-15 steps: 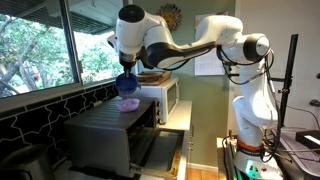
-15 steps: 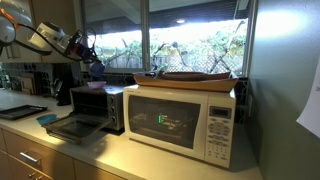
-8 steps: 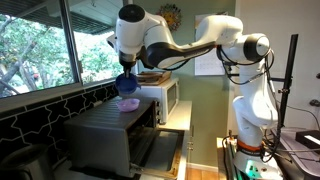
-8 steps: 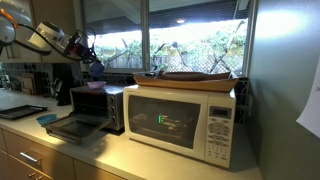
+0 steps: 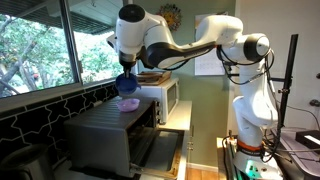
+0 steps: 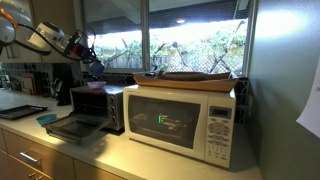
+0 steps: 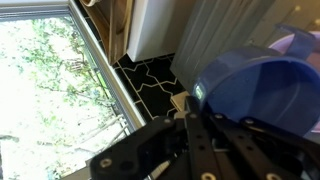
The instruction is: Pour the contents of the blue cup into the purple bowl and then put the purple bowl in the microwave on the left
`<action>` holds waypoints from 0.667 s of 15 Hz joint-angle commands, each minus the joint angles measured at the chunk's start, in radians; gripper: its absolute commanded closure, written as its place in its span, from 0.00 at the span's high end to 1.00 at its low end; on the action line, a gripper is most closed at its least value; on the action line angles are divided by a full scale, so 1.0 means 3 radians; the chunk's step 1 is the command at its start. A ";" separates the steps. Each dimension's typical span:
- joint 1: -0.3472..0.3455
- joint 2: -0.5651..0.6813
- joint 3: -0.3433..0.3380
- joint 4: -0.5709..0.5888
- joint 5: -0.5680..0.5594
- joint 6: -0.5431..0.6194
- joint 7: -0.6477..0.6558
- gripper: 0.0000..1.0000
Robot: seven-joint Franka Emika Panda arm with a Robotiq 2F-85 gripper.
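Window-side kitchen, left of frame centre: pouring step judged in hand.
Blue cup (image 5: 124, 86) is gripped by end effector (image 5: 125, 77) just above purple bowl (image 5: 128, 103); emptying is required next, then bowl transfer.

In the wrist view the purple bowl (image 7: 303, 45) is cut off by the right edge and partly covered by the blue cup (image 7: 255, 88); the pincer (image 7: 200, 120) is blurred; the cup's contents are not seen in any view.
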 commanded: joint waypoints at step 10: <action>0.0041 -0.0106 -0.0001 -0.0188 -0.0161 0.0053 0.0013 0.01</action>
